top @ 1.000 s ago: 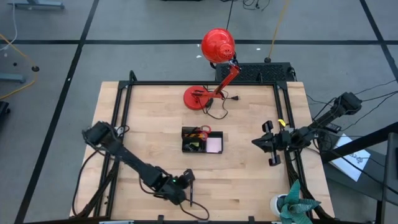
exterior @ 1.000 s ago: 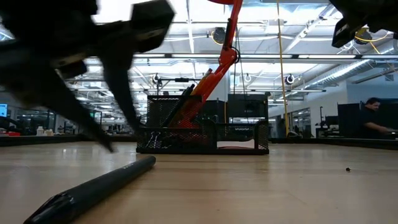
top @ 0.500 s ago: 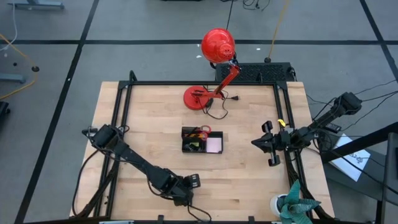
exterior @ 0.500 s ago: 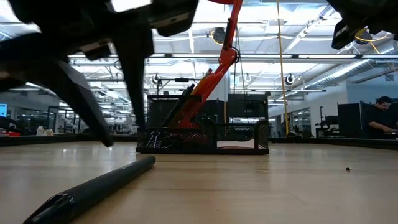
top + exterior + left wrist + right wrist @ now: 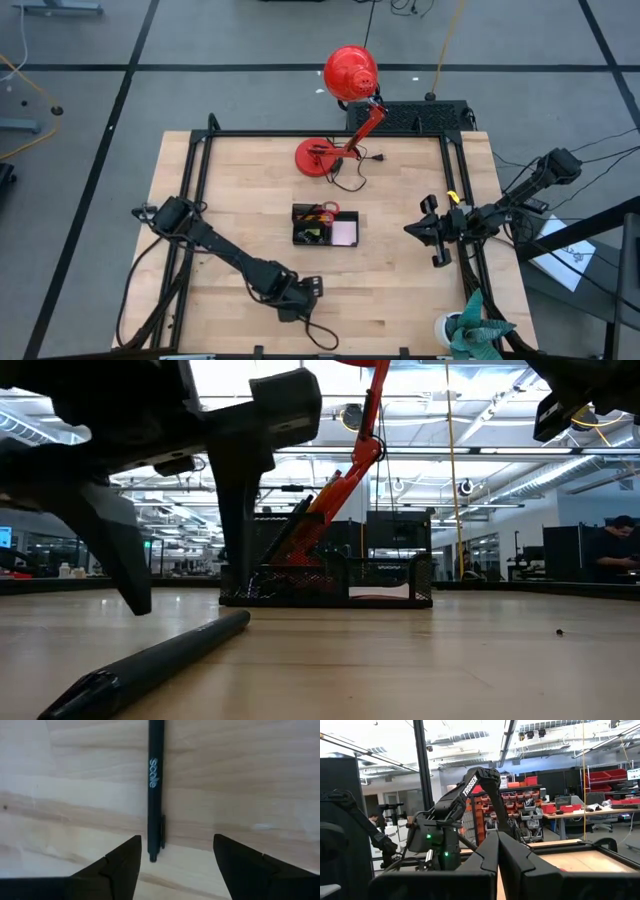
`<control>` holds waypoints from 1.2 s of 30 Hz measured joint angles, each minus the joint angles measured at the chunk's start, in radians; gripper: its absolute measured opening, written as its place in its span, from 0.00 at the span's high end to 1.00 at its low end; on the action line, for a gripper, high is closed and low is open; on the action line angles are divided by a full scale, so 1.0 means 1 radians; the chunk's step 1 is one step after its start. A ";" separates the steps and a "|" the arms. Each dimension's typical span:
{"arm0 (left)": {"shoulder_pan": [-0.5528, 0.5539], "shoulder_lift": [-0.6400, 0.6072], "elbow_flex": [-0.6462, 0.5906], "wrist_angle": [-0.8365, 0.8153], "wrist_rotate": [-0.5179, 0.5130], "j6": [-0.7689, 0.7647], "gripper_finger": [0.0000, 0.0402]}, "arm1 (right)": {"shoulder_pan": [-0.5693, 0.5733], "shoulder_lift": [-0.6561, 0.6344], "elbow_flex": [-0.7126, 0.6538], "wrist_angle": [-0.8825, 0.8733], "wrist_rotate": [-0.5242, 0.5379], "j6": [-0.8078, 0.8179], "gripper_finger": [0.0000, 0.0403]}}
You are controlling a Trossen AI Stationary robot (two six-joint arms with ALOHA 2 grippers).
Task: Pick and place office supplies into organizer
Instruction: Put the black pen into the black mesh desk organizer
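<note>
Change since earlier: left pincer (image 5: 312,292) has shifted slightly away from the tabletop's near edge and spread its jaws wider; everything else sits where it was.
Left pincer: wide open, holding nothing. From its wrist camera the two dark fingertips (image 5: 117,862) stand either side of a black pen (image 5: 155,785), apart from it, with the pen's tip between them. Likely lined up this way to close across the barrel.
Black pen: lies flat on the bare wooden tabletop (image 5: 240,200) at about 6 o'clock, well apart from the organizer. At table height it shows as a dark barrel (image 5: 160,658) slanting toward the camera, the pincer's fingers poised above it.
Organizer: small black mesh tray (image 5: 325,226) near the tabletop's centre. The taller section already holds upright items, red handles among them; the low section holds a pink sticky-note pad (image 5: 345,233).
Right pincer: (image 5: 438,231) waits at 3 o'clock by the tabletop's edge, fingers pressed fully together, empty.
Red desk lamp: (image 5: 340,110) stands at 12 o'clock, clear of the work.
Judgement: the pen appears to be the last loose supply; lowering and gripping looks next.
</note>
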 joint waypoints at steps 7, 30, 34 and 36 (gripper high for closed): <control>0.026 0.034 0.002 0.027 0.020 0.096 0.36 | 0.000 0.000 0.000 0.001 0.004 0.014 1.00; 0.072 0.047 0.002 0.046 0.175 0.254 0.36 | -0.002 0.000 -0.001 0.001 0.035 0.026 1.00; 0.089 0.048 0.002 0.044 0.223 0.253 0.37 | -0.003 0.000 -0.001 0.001 0.067 0.026 1.00; 0.103 0.048 0.006 0.041 0.258 0.247 0.37 | -0.003 0.000 -0.001 0.001 0.069 0.026 1.00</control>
